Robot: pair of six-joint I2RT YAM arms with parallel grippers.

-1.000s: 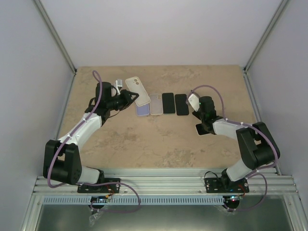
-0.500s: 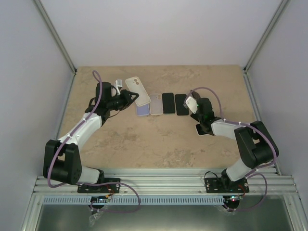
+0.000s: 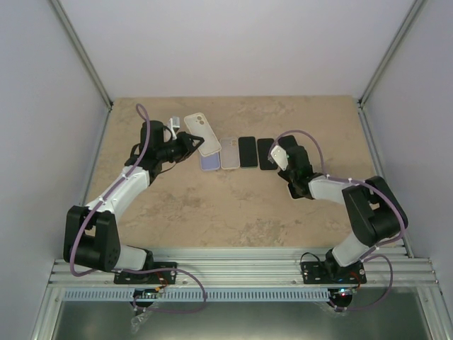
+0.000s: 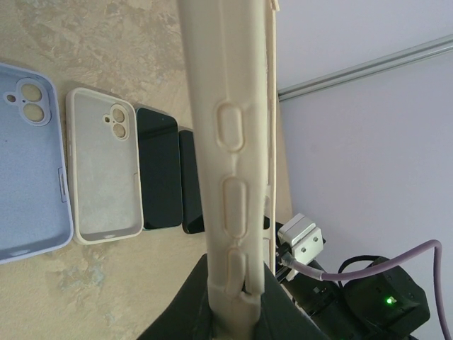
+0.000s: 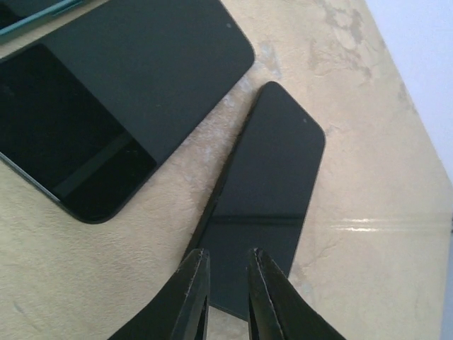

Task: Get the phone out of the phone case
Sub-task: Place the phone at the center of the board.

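My left gripper [image 3: 188, 142] [image 4: 237, 301] is shut on the lower end of a cream phone case [image 3: 200, 133] [image 4: 230, 142], holding it off the table and edge-on in the left wrist view. Its inside shows in the top view. My right gripper [image 3: 280, 151] [image 5: 228, 263] hovers low over the near end of a black phone [image 5: 272, 188] that lies flat on the table. Its fingers stand a little open with nothing between them. In the top view the right gripper mostly hides that phone.
On the table lie a lavender case [image 3: 209, 163] [image 4: 28, 163], a pale case [image 3: 229, 152] [image 4: 105, 166] and two black phones [image 3: 247, 151] [image 3: 266, 154] in a row. The nearest one [image 5: 120, 106] is just left of the right gripper. Enclosure walls stand at the back, left and right.
The right gripper has shifted a little to the left, toward the row, and its fingers have parted slightly. The left arm and the cream case have not moved.
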